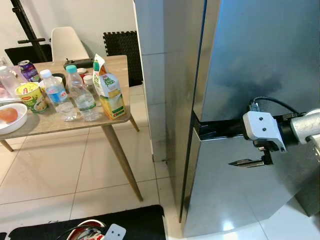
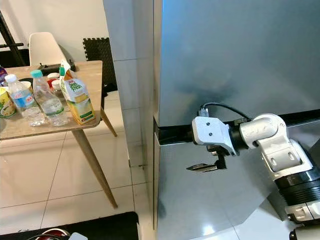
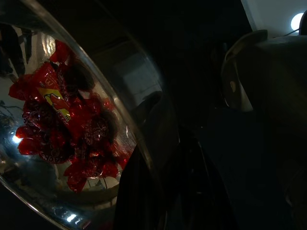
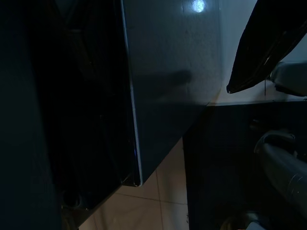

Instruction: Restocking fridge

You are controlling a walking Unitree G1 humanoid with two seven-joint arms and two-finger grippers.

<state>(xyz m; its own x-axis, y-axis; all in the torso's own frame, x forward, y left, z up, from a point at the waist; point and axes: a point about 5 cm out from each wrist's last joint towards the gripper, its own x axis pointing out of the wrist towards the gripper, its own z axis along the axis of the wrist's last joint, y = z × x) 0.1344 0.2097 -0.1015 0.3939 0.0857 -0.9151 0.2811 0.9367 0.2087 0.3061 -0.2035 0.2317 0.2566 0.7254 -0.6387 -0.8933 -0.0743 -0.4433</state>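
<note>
Fridge [image 1: 260, 60] doors look like brushed grey metal with a dull sheen; table [image 1: 115, 65] is matt pale wood, bottles [image 1: 82, 97] clear plastic (floor [image 1: 45, 170] tiles glossy)

My left wrist view is too dark to show my left gripper's fingers beside the red wrappers [image 3: 62, 129]. The white bowl [image 1: 11, 120] is cut by the frame edge; the can [image 1: 28, 70] label is unreadable.

table [image 1: 50, 122] left of fridge [image 1: 250, 60], bottles [image 1: 82, 100] on table
</note>
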